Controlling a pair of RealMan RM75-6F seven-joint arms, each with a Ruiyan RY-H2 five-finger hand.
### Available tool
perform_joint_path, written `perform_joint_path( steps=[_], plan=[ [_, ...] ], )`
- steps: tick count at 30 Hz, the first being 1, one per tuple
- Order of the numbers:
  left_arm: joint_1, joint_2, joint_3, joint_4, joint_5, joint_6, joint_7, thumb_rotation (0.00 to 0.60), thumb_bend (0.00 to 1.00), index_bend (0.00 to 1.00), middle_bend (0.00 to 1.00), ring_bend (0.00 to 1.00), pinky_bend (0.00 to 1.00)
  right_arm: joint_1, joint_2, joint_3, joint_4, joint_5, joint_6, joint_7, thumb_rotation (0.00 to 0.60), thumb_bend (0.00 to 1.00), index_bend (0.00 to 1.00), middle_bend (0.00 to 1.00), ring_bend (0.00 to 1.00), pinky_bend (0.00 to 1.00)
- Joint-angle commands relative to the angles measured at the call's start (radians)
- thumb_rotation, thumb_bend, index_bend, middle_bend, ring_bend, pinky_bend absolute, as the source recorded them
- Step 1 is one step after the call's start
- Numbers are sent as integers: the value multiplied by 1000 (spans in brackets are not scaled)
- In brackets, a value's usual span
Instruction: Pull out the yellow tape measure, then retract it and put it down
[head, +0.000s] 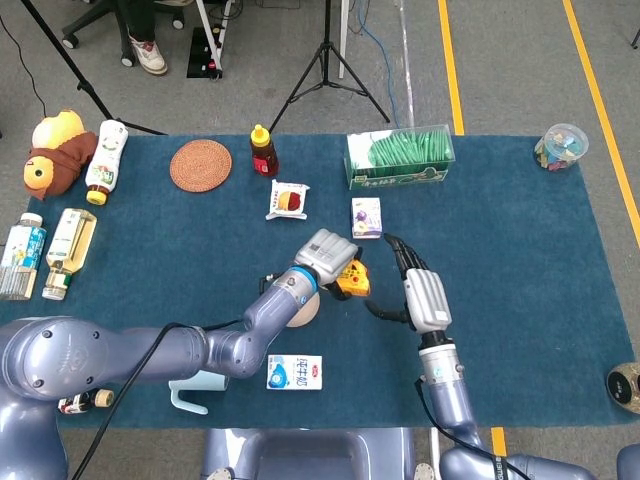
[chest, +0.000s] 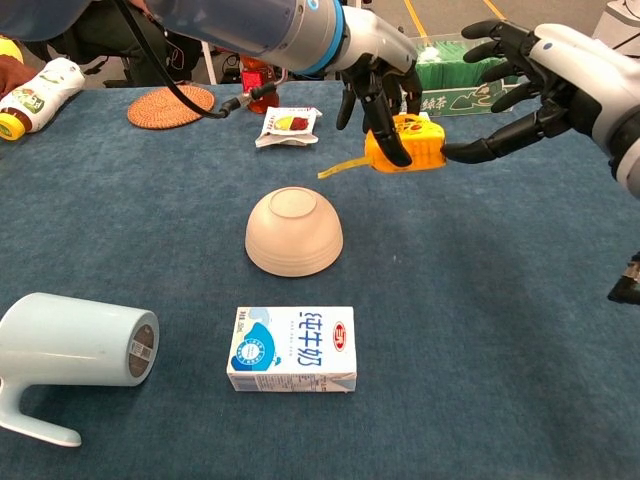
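- Left hand (chest: 380, 75): fingers curled down over the yellow tape measure (chest: 407, 145), gripping it from above and holding it clear of the blue tabletop (chest: 500, 330); in the head view most of the case (head: 352, 280) shows beside the same hand.
- Tape blade (chest: 345, 166): a short yellow strip runs out of the case toward the left and slopes downward, with its free end in the air.
- Right hand (chest: 530, 85): fingers spread apart and holding nothing; one fingertip (chest: 450, 152) reaches the right end of the tape measure, though contact cannot be confirmed. In the head view this hand (head: 420, 296) sits just beside the case.
- Upturned beige bowl (chest: 294, 232): rests on the tabletop below and to the left of the tape measure, near the middle of the chest view.
- Milk carton (chest: 292, 349): lies flat in front of the bowl.
- Pale blue mug (chest: 75, 345): lies on its side at the lower left.
- Snack packet (chest: 287, 125) and woven coaster (chest: 170, 105): lie toward the far edge.
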Motion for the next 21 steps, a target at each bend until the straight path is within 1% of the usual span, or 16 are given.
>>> perform_joint_path(
  steps=[1,10,21],
  plan=[
    [-5,-2,-2,1,-6,-1,2,464,323,562,412,333,439,2,-3,1,5,4,-1,1,587,199,15,103,138,211],
    [-21,-6,-9,5,-28,-5,3,462,322,562,412,333,440,14,-16,2,27,25,-13,8,587,199,15,104,138,211],
    [-25,2,1,-3,-30,-17,3,457,322,563,412,333,440,24,-26,8,46,40,-18,20,586,199,15,106,139,211]
  ],
)
